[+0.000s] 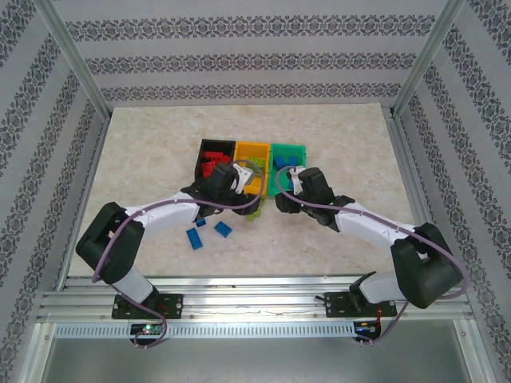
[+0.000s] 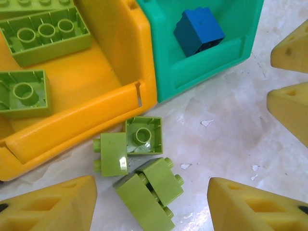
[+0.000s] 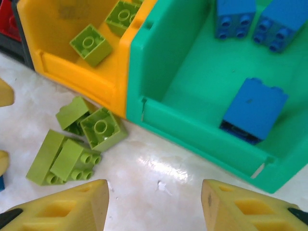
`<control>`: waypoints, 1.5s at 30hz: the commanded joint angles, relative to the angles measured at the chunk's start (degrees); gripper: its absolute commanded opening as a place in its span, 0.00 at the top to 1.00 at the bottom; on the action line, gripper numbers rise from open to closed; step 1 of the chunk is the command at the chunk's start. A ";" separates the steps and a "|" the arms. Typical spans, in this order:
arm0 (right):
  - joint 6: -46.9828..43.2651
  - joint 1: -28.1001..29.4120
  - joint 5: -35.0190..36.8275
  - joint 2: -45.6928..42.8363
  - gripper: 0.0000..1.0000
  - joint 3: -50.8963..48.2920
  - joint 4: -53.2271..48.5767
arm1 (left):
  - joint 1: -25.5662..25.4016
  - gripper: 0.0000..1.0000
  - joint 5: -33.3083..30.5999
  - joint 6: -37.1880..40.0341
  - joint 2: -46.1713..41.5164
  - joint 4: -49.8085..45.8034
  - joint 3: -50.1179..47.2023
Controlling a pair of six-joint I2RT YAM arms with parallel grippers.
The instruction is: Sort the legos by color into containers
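Observation:
Three containers stand side by side: a black bin with red legos, an orange-yellow bin holding lime legos, and a green bin holding blue legos. Several lime legos lie on the table just in front of the orange-yellow bin. My left gripper is open, its yellow fingers standing either side of the nearest lime brick without touching it. My right gripper is open over bare table in front of the green bin, the lime legos to its left.
Three blue legos lie loose on the table near the left arm. Both grippers hang close together in front of the bins. The right gripper's fingers show at the left wrist view's right edge.

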 commanded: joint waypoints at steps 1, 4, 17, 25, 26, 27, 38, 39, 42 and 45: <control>-0.66 -0.49 2.77 -1.97 0.46 -0.56 3.90 | -0.35 0.41 -0.89 3.10 -1.16 -9.68 2.58; -0.61 -0.45 3.60 -1.75 0.46 -0.76 4.34 | -0.38 0.45 -0.66 4.08 -0.28 -12.88 4.33; -0.84 -0.55 5.85 -1.92 0.46 -1.62 5.34 | -0.33 0.50 4.76 3.79 9.34 -20.00 10.90; -0.93 -0.46 5.85 -1.25 0.46 -1.65 5.89 | -0.38 0.52 2.49 3.73 12.03 -20.11 11.46; -0.99 -0.45 6.05 -0.99 0.46 -1.44 5.69 | -0.33 0.52 2.38 3.71 12.65 -20.00 11.57; -1.03 -0.45 6.12 -0.79 0.46 -1.19 5.25 | -0.37 0.52 2.44 3.77 13.40 -20.16 12.01; -0.85 0.00 5.19 -0.08 0.46 -1.12 6.15 | -0.32 0.59 1.03 3.36 15.01 -19.73 12.15; -0.94 0.08 5.41 0.03 0.46 -1.07 6.02 | -0.24 0.61 0.49 3.31 14.12 -18.85 11.50; -1.04 0.14 5.31 0.43 0.46 -0.62 5.35 | -0.24 0.72 0.13 3.27 11.84 -16.68 9.57; -0.99 0.50 5.25 0.42 0.46 -0.88 6.16 | -0.24 0.77 -0.32 3.45 8.60 -13.86 7.18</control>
